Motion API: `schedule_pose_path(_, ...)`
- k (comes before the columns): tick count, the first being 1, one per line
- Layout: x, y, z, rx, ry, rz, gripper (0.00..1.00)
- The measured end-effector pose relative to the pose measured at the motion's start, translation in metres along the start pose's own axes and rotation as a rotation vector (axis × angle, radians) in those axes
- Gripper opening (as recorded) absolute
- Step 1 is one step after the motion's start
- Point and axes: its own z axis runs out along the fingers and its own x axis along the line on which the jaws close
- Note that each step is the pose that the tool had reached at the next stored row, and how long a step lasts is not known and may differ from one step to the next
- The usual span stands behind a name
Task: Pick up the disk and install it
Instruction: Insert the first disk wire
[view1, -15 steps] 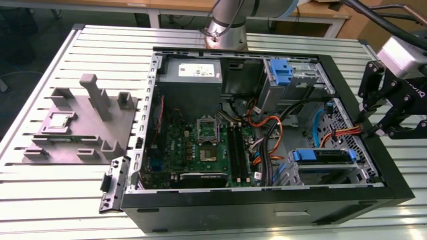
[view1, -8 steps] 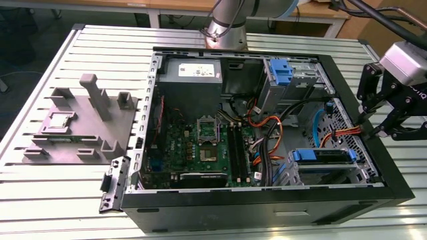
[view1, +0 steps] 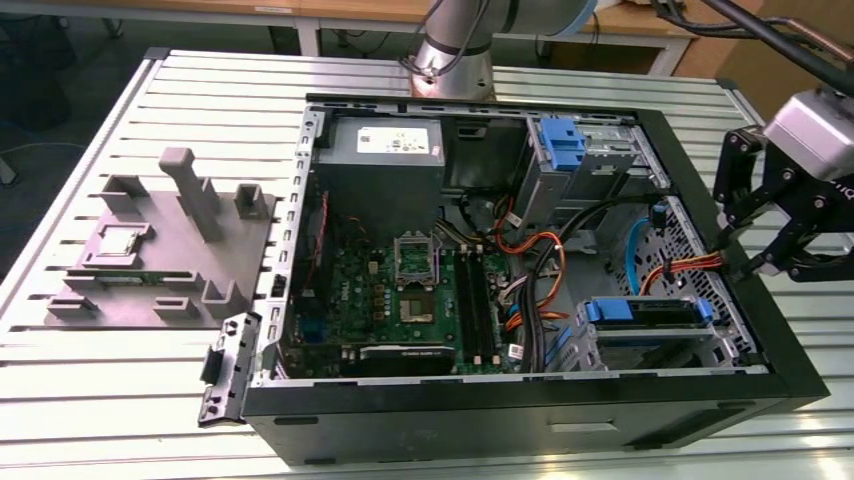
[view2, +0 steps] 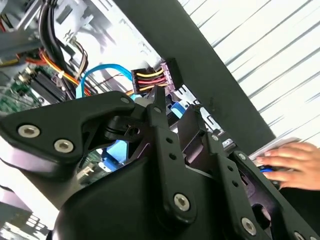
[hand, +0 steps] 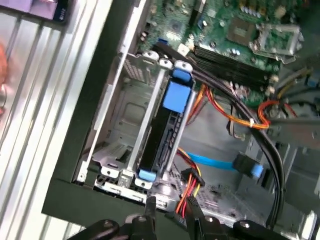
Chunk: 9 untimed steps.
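The disk sits in the drive cage at the near corner of the open computer case on the exterior view's right, and its bright blue carrier shows on top. The first wrist view looks at the disk edge-on between the cage's silver rails, with the blue tab at one end. My gripper hangs over the case's wall on the exterior view's right, just beside the cage. Its black fingers are partly open with nothing between them. In the first wrist view my gripper hovers close to the cage's end and the cable plugs.
A power plug with red, yellow and black wires and a blue data cable lie loose beside the cage. A blue bracket sits in the upper bay. A grey fixture block stands outside the case. A person's hand rests on the table.
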Motion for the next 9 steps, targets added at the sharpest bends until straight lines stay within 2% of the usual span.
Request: schedule_pose_path(9, 0.0001, 0.0000, 0.0013, -0.0058, -0.0040, -0.163, 0.37)
